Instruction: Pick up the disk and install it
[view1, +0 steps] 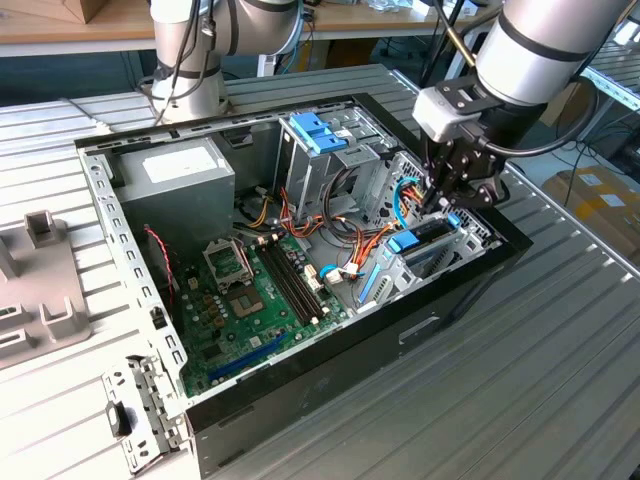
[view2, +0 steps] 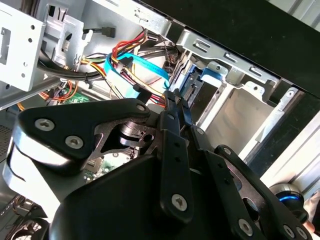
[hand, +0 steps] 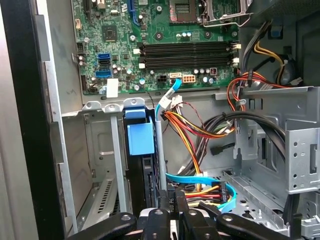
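Black linkage of the gripper is looming closest in the second wrist view, its fingers drawn together to a narrow point; I am reading it as closed, with nothing visibly held between the tips. In the exterior view the gripper is hanging over the case at about 3 o'clock from the motherboard, just above the drive bay.

Disk is sitting on edge in that bay, between two metal bay walls, its blue tab facing the motherboard. In the exterior view the disk is lying directly below the gripper, at roughly 6 o'clock from it. Whether it is fully seated, I cannot tell.

Blue cable and the orange-and-yellow wire bundle are crowding the bay's open end, close to the fingertips.

Judgement: the seating stage is in hand. Doing it well is calling for a push straight along the rails, squarely on the disk's end, keeping clear of the cable and wires.
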